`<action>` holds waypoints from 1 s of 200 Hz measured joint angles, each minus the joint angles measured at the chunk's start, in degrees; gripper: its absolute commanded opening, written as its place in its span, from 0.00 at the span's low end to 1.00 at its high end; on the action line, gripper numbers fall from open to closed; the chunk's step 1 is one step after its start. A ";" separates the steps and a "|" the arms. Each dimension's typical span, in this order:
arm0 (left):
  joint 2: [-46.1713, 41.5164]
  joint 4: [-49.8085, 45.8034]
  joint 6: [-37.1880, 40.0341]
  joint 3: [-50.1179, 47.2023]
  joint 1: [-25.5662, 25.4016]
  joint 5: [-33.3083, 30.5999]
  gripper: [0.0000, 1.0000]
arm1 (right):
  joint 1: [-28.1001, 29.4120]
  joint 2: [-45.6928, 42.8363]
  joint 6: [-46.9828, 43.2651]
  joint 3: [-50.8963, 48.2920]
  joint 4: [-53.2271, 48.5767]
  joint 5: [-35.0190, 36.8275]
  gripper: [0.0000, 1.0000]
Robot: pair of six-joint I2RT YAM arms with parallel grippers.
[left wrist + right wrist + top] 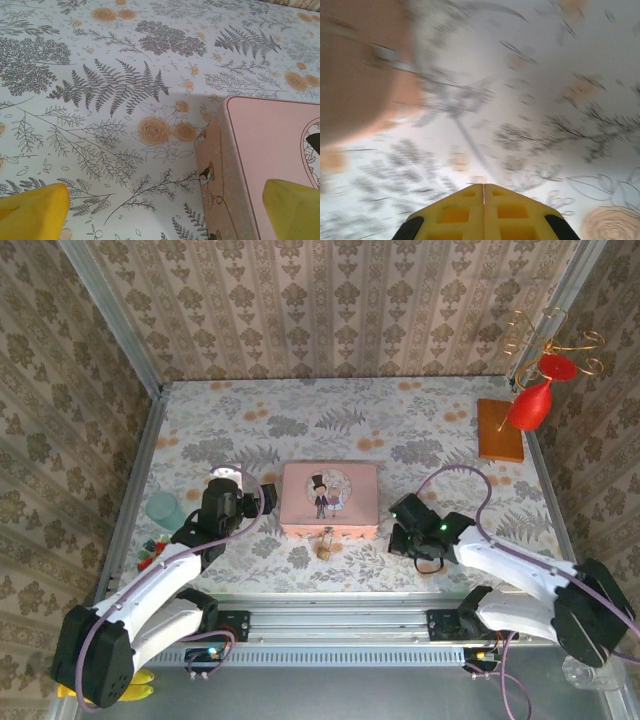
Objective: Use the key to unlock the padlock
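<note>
Padlock (323, 544): one, brass, on desk (250, 430) at 6 o'clock of the one pink tin (330, 498), at its near edge. Open desk at 12 o'clock. Left gripper (165, 210), tin's 9 o'clock: jaws spread wide, empty. Right gripper (483, 197), 3 o'clock: jaws closed together.

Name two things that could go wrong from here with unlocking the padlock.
The right gripper is shut with its pads flush together, so it may be gripping nothing at all. The open left gripper is beside the pink tin; closing or lowering could shove the tin and drag the tiny padlock out of line.
</note>
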 measured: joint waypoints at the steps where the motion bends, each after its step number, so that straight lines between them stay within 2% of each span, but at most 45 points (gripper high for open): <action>1: 0.00 0.00 0.00 0.00 0.00 0.00 1.00 | 0.00 -0.28 -0.20 0.31 0.00 -0.02 0.00; 22: 0.00 0.63 0.46 0.00 0.00 1.33 1.00 | 0.02 -4.92 -2.45 4.50 2.64 -1.33 0.00; 50: -0.15 5.77 2.01 -1.18 -0.92 7.26 0.99 | 0.35 -7.04 -5.07 7.87 10.43 -4.70 0.00; 101: -2.86 24.00 9.57 -10.62 -10.54 19.08 0.88 | 3.08 0.09 -7.76 14.73 23.06 -9.77 0.00; 129: -3.13 32.46 14.71 -13.70 -14.08 21.29 0.86 | 6.21 3.48 -8.68 18.05 27.58 -11.19 0.00; 144: -2.97 36.72 17.42 -15.08 -15.37 22.18 0.79 | 7.91 4.55 -8.70 18.27 29.42 -11.80 0.00; 200: 4.22 49.59 25.33 -17.44 -18.53 27.08 0.69 | 12.31 7.72 -8.63 18.27 32.96 -12.94 0.00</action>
